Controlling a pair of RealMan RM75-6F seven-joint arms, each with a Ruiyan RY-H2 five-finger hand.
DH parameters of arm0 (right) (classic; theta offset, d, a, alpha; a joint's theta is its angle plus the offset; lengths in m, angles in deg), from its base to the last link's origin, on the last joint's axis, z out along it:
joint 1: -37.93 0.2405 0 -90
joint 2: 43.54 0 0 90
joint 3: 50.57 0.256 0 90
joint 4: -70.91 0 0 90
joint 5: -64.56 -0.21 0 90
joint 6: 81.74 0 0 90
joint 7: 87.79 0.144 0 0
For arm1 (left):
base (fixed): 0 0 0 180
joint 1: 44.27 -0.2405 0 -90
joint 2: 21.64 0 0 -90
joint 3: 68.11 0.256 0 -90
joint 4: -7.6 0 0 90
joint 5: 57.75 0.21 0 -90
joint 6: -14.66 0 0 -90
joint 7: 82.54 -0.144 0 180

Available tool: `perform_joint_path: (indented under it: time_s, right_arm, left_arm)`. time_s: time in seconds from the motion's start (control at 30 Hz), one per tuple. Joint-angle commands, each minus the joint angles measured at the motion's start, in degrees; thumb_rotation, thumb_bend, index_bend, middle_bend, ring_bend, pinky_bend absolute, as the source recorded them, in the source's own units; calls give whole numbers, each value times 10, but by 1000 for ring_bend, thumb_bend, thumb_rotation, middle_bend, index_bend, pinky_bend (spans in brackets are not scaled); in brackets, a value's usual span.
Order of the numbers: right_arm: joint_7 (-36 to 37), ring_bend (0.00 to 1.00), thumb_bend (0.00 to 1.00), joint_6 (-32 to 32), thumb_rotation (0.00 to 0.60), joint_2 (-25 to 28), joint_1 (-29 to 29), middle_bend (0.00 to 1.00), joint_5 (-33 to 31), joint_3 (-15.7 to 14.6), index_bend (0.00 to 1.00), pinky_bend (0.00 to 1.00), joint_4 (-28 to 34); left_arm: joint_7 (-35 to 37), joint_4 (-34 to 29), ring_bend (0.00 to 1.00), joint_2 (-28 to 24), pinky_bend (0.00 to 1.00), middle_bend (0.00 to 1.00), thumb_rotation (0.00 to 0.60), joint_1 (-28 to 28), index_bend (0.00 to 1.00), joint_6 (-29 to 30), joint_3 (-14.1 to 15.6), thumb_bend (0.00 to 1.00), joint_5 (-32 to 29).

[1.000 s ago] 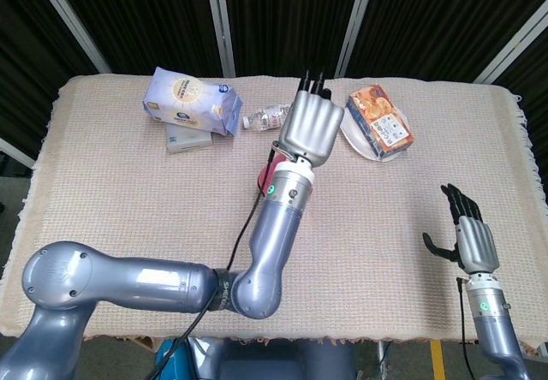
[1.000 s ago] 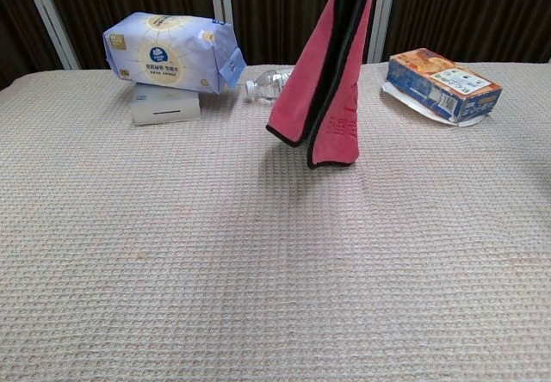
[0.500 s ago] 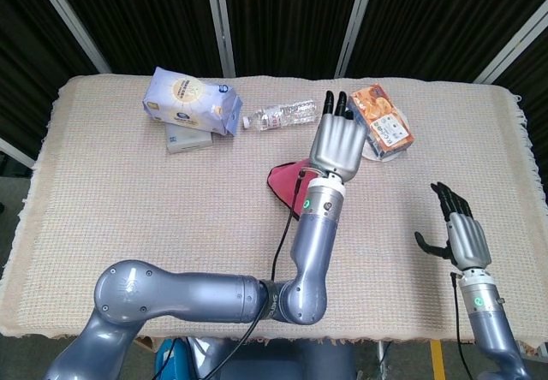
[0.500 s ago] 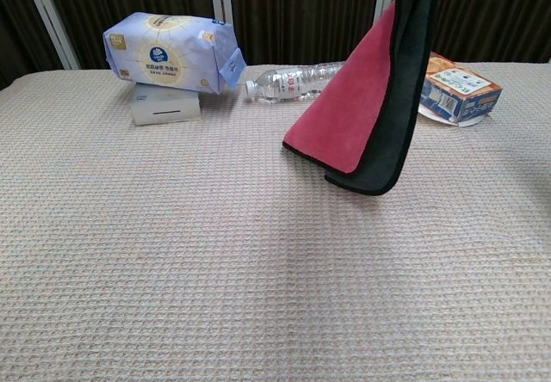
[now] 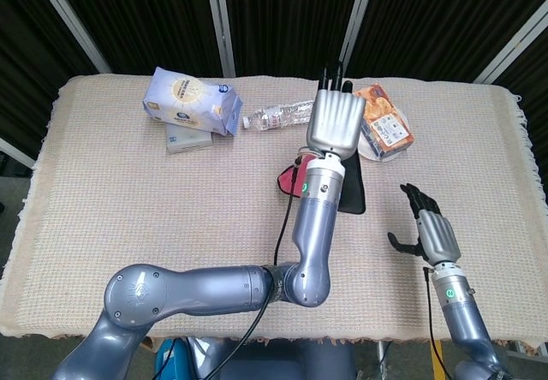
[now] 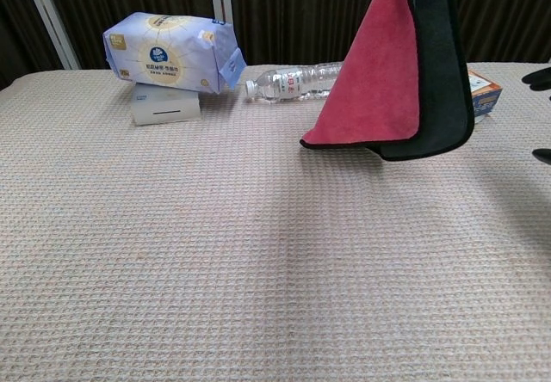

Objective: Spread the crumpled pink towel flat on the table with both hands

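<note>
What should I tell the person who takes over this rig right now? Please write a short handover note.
Left robot hand: holds the pink towel up, hanging above the table.
Right robot hand: open, holding nothing, low near the table's right front.
Done: towel lifted, partly unfolded, dark side showing.
Left: take a free edge with the right robot hand, pull the towel open, lay it flat on the table.

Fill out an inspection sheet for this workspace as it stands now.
Surface: table under a beige woven cloth.
Job's things: pink towel hangs in the air, dark backing showing, not on the table.
Clutter: tissue pack on a white box; water bottle lying down; snack box on a plate.
Hands: left hand holds the towel aloft; right hand empty, fingers apart.
Cables: black cable along the left arm.
Surroundings: dark curtains.
</note>
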Motion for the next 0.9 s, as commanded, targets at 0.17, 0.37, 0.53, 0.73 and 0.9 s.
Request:
perform_joint_path:
  time_s: [0.17,0.37,0.53,0.73,0.9]
  right_arm:
    - [-33,0,331,7,600,-21,19,0,-30,8,0,0,20]
    - [-42,0,331,4,600,-36,39,0,-62,27,26,0,18]
    - [-45,0,331,12,600,-52,53,0,-82,44,186,0,8]
    - [-58,0,331,32,600,-76,59,0,-94,43,346,0,3]
    - [-72,0,331,48,600,-97,63,0,-106,39,409,0,1]
  left_arm:
    - [11,20,8,3,35,284,600,-7,689,-13,7,541,5]
    - [29,11,8,-1,35,285,600,-16,690,-24,10,541,17]
    - [35,-10,7,-12,35,285,600,-24,690,-24,14,541,28]
    - [34,-26,8,-19,35,287,600,-26,690,-19,15,541,29]
    - [34,-40,8,-22,35,288,600,-29,690,-12,18,541,29]
